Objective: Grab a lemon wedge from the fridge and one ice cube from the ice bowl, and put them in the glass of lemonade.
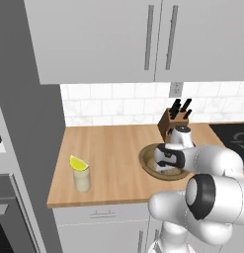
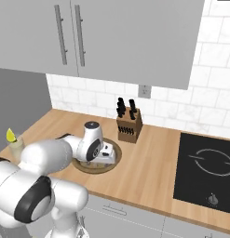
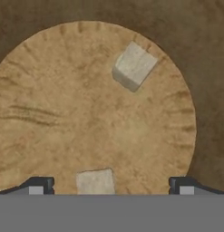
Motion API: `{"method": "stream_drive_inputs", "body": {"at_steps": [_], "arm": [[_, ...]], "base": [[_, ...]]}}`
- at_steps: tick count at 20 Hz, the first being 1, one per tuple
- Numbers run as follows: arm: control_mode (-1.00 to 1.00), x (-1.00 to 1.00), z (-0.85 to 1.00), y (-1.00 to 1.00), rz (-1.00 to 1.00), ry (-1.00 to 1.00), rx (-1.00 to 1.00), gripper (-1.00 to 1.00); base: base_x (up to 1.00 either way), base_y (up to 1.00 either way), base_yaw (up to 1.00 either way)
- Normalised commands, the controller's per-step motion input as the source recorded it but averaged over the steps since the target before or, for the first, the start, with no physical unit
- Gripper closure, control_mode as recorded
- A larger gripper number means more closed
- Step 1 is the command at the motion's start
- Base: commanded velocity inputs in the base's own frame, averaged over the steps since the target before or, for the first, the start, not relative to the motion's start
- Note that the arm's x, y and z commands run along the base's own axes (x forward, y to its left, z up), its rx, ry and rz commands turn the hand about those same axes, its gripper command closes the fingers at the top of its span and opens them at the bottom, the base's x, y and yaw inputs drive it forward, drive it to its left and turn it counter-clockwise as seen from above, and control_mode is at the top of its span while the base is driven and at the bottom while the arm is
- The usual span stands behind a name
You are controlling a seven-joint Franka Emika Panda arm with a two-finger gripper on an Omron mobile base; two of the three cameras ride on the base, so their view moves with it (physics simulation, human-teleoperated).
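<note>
- Wooden bench (image 1: 118, 148) under pale wall cabinets (image 1: 103, 39) and white tile carries everything this job needs.
- Two pale ice cubes lie on the floor of the ice bowl (image 3: 50, 113): one ice cube (image 3: 95, 182) sits between the claw's tips, the other cube (image 3: 133, 65) lies farther off near the rim.
- Claw (image 3: 111, 185) is spread wide and grasping nothing, hanging low over the bowl with a tip on either side of the nearer cube.
- Handling, as a guess: a cube is light, hard and slick, so it could squirt out of a pinch. Closing square on two flat opposite faces, low and centred, looks safest.
- Glass of lemonade (image 1: 82, 180) stands near the bench's left front corner, well apart from the bowl, with the lemon wedge (image 1: 79, 163) already perched on its rim.
- Knife block (image 2: 129, 125) stands just behind the bowl; a black cooktop (image 2: 207, 169) lies to the right.
- Cooktop bears pale ring markings; no brand, label or readable writing shows anywhere.
</note>
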Motion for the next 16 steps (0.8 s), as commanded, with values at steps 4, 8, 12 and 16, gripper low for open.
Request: {"method": "stream_drive_inputs", "body": {"at_steps": [4, 8, 12, 16], "arm": [[-1.00, 0.00, -0.13, 0.00, 0.00, 0.00, 0.00, -1.00], [-1.00, 0.00, -0.08, 0.00, 0.00, 0.00, 0.00, -1.00], [-1.00, 0.00, 0.00, 0.00, 0.00, 0.00, 0.00, -1.00], [-1.00, -0.11, 0.00, 0.00, 0.00, 0.00, 0.00, -1.00]], "base": [[0.00, 0.00, 0.00], [0.00, 0.00, 0.00], [0.00, 0.00, 0.00], [0.00, 0.00, 0.00]]}}
